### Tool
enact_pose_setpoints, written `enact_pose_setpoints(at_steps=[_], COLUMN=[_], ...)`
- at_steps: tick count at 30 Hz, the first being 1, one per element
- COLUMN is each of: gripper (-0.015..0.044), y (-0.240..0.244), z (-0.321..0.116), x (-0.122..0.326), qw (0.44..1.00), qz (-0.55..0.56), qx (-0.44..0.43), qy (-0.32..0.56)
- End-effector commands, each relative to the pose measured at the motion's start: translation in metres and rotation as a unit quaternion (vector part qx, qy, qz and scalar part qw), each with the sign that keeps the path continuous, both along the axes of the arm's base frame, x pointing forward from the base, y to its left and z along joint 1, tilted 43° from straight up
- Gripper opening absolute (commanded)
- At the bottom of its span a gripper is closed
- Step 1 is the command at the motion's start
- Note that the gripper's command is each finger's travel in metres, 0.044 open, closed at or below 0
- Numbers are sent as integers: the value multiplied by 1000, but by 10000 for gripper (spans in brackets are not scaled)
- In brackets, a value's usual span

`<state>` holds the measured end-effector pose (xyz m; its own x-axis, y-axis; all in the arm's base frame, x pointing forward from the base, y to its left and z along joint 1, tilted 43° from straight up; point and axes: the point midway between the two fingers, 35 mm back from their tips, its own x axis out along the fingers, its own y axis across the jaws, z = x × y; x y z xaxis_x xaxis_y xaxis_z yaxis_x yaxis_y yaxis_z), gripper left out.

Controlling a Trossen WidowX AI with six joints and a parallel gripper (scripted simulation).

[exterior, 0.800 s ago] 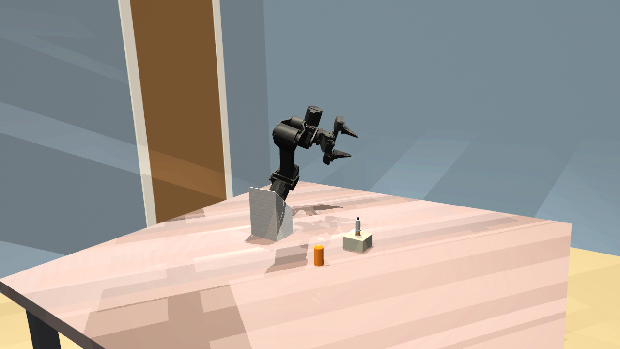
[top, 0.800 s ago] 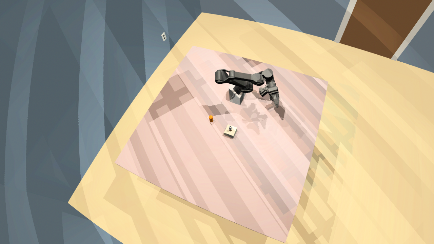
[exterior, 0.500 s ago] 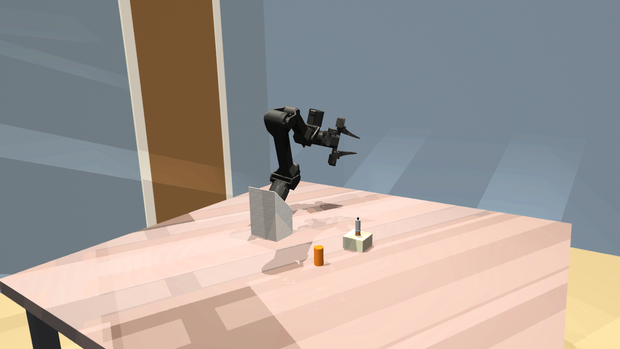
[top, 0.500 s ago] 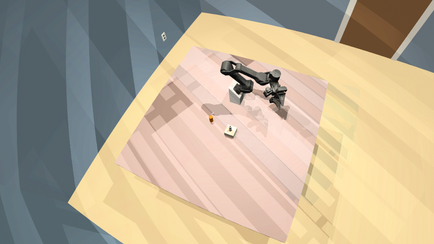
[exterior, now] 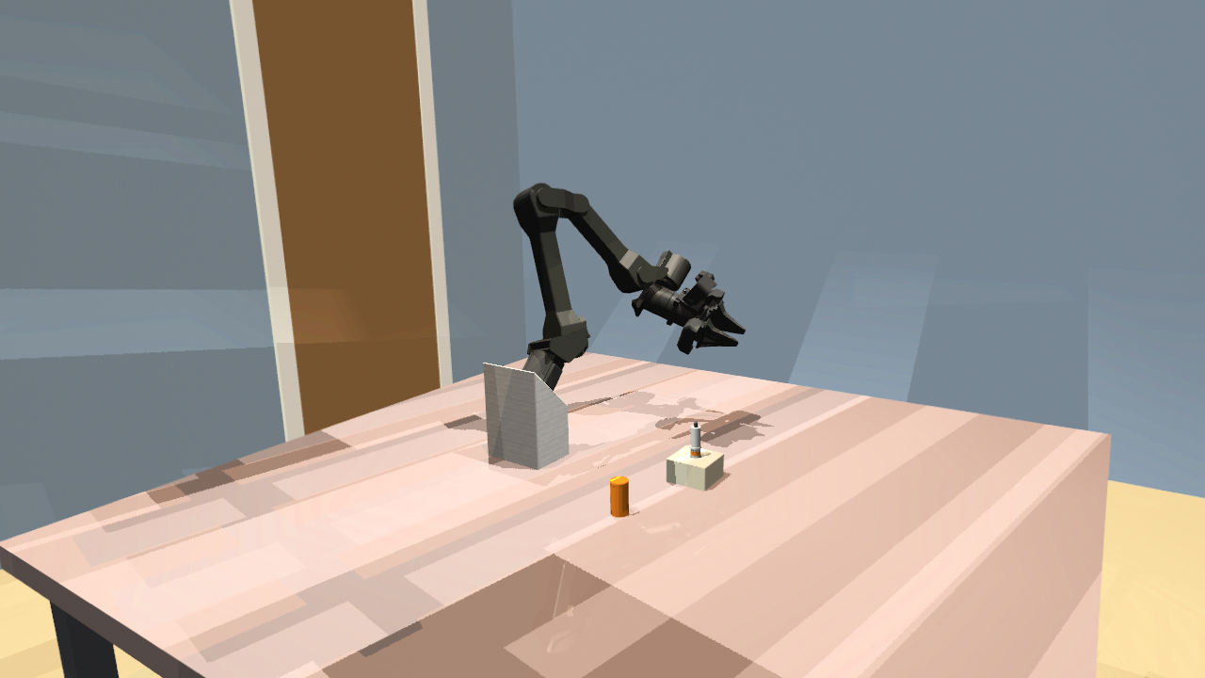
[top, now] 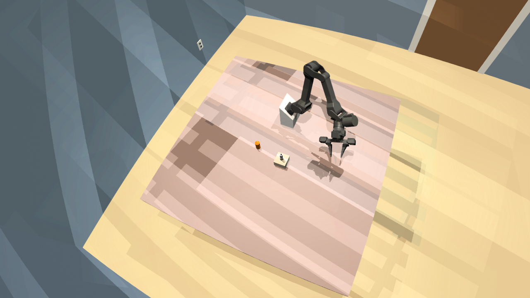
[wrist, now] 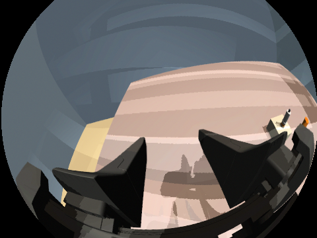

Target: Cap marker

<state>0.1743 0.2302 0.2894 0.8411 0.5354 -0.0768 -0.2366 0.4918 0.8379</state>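
Black parallel-jaw gripper (exterior: 715, 332) hangs in the air well above the pale pink wooden table (exterior: 843, 523), its two pointed fingers parted about halfway with nothing between them. It tilts downward at the end of the dark jointed arm (exterior: 555, 278), whose base sits behind a grey wedge-shaped block (exterior: 523, 417). In the exterior view the small cream square holder block (exterior: 696, 468) stands on the table below and slightly left of the gripper, with the short grey marker (exterior: 695, 438) upright in it, its dark tip bare. The orange cylindrical cap (exterior: 618, 495) stands upright on the table just left of and nearer than the holder, apart from it. In the wrist view the holder and marker (wrist: 286, 116) sit far to the right, beyond the right finger, with a sliver of the cap (wrist: 305, 121) at the edge.
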Motion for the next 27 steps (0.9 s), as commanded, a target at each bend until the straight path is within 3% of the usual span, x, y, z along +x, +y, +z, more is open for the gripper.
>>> enact_pose_setpoints(at_steps=[1, 7, 14, 20, 27], gripper=[241, 241, 241, 241, 241], y=[-2, -37, -103, -172, -246], z=[-49, -119, -196, -256, -310], x=[52, 110, 150, 155, 133], qw=[985, 937, 867, 811, 767], qz=[-26, -33, -5, 40, 95], qx=[-165, -320, -397, -370, -233], qy=[35, 137, 301, 451, 590])
